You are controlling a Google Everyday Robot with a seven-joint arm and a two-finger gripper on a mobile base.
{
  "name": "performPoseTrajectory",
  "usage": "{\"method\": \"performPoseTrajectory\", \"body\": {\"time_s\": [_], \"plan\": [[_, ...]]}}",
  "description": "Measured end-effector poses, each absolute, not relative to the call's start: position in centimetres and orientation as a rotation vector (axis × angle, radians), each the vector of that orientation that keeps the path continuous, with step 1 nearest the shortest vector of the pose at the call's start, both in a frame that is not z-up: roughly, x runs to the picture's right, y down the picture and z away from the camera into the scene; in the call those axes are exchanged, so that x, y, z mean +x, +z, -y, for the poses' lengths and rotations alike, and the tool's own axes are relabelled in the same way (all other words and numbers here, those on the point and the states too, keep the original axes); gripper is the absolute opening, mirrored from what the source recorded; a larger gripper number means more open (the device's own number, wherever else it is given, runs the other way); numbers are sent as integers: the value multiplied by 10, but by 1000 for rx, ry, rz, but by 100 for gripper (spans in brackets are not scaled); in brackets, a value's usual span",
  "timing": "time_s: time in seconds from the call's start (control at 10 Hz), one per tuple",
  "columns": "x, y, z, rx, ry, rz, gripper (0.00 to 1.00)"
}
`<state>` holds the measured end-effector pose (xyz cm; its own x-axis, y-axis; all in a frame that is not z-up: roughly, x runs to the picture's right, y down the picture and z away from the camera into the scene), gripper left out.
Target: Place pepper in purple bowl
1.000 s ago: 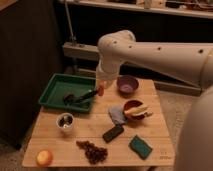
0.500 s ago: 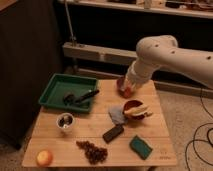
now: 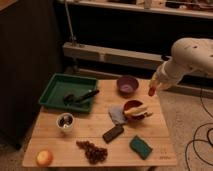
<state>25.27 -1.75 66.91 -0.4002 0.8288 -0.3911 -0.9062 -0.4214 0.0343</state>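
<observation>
While the white arm [image 3: 192, 56] reaches in from 3 o'clock, I see my gripper [image 3: 152, 89] hanging over the edge of the light wooden table [image 3: 55, 145], at 3 o'clock of the small round dark purple bowl [image 3: 127, 85] and apart from it. Its fingers are pinched tight on the slender orange-red pepper [image 3: 151, 92], whose tip pokes out below

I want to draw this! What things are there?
table: one, wooden, middle
tray: one, green, back left, dark tool inside
purple bowl: one, purple, back middle
red bowl: one, red, right middle, yellow food inside
cloth: one, grey, beside red bowl
block: one, dark, centre front
cup: one, white, left
grapes: one bunch, dark, front
sponge: one, green, front right
fruit: one, orange, front left corner
pepper: one, red, in gripper
gripper: one, pale, shut on pepper, right of purple bowl
</observation>
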Motion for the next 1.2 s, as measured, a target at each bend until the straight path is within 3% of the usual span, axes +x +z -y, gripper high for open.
{"method": "performPoseTrajectory", "body": {"time_s": [1.2], "plan": [[250, 668, 19, -392, 1977, -272, 0]]}}
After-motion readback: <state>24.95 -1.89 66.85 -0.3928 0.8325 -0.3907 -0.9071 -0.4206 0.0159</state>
